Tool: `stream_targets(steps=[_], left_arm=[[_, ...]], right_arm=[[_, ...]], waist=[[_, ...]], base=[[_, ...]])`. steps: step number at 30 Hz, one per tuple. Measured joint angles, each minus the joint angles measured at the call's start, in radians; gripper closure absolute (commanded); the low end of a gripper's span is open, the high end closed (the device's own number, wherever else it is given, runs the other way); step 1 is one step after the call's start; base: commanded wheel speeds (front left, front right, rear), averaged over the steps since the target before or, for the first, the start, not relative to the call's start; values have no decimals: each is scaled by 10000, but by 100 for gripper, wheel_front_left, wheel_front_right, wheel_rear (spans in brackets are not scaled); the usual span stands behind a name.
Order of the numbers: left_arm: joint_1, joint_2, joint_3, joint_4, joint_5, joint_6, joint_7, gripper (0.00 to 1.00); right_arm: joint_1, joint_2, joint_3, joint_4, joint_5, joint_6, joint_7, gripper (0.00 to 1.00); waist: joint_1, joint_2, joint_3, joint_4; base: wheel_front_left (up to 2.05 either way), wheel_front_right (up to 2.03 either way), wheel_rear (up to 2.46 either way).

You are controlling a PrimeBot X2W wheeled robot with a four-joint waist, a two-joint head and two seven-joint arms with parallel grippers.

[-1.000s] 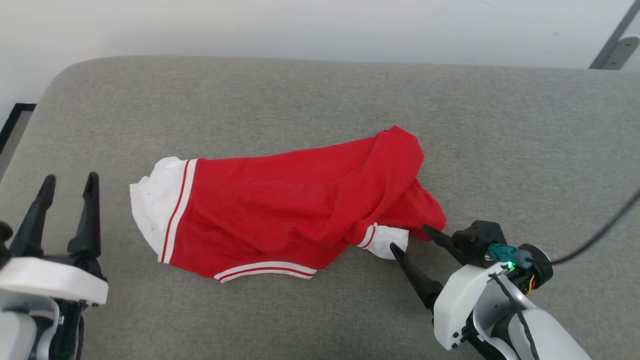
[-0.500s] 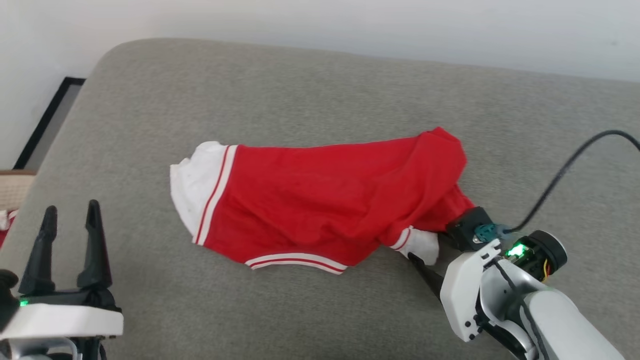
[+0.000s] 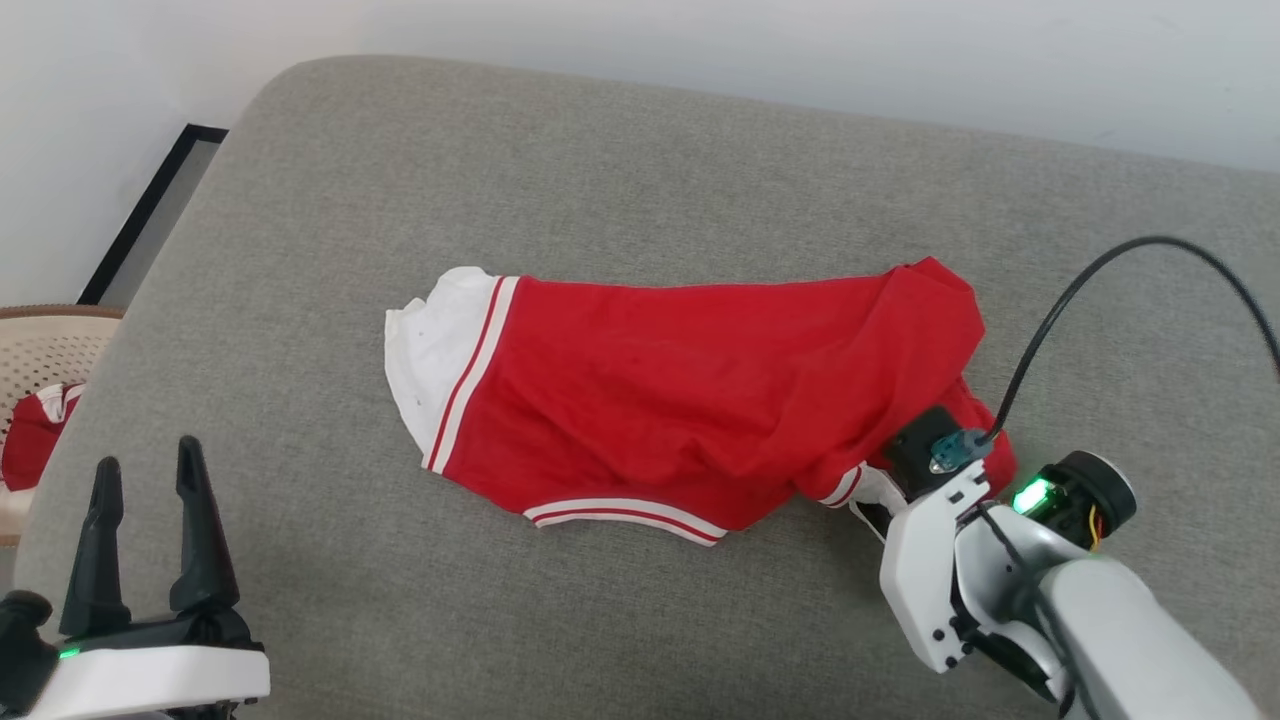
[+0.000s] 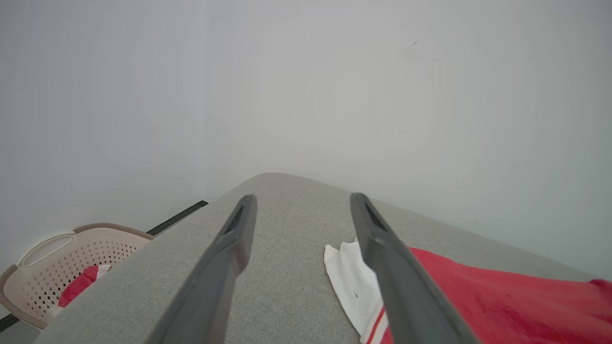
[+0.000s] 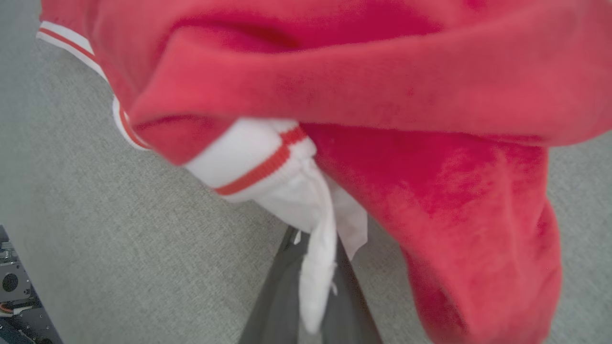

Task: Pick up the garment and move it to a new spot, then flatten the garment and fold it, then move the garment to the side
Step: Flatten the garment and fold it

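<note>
Head view looks down from high above a grey couch [image 3: 640, 180], far enough to take in the whole garment [image 3: 680, 400]. Left wrist view sits low, facing along the couch toward a wall [image 4: 306, 71], sharing the garment's white end and a basket [image 3: 50, 350]. Right wrist view sits very close to the garment's cuff
</note>
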Motion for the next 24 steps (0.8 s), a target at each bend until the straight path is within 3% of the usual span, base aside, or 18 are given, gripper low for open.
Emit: stream_targets(steps=[9,17,24], left_arm=[[367,-81,167,-303,-54,-35,0,0],[670,46,174,-472,-86,-35,0,0],[786,155,56,-500,-127,-35,0,0]], right_arm=[[331,-546,-731,-1881,1521,0,1455,100],[1091,-556,-2690,-3229,2180,0,2568,100],[1568,-479,-4541,-3175,2408,-2,3388,100]], waist=[[0,0,-185,-357],[0,0,-463,-762],[0,0,-632,-928]], base=[[0,0,0],[0,0,0],[0,0,0]])
